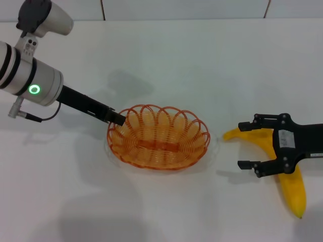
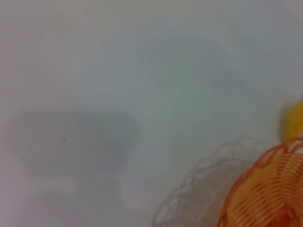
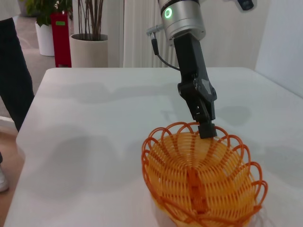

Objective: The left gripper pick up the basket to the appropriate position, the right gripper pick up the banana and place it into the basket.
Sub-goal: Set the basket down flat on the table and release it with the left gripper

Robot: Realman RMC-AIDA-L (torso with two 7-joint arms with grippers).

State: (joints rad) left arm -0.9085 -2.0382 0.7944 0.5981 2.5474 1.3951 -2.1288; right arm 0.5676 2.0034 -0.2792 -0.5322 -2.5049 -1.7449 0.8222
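The orange wire basket [image 1: 160, 162] sits in the middle of the white table. My left gripper [image 1: 117, 119] is at the basket's left rim, shut on the rim wire. The right wrist view shows that gripper [image 3: 207, 128] clamped on the far rim of the basket [image 3: 208, 189]. The left wrist view shows part of the basket [image 2: 270, 194] with its shadow offset beside it, and a bit of the banana [image 2: 293, 124]. The yellow banana [image 1: 292, 189] lies right of the basket. My right gripper [image 1: 248, 144] hovers over its stem half, open and empty.
The white table [image 1: 202, 60] reaches a wall at the back. In the right wrist view, potted plants [image 3: 88, 49] and a red object [image 3: 60, 38] stand beyond the table's far edge, and a person's leg beyond its left edge.
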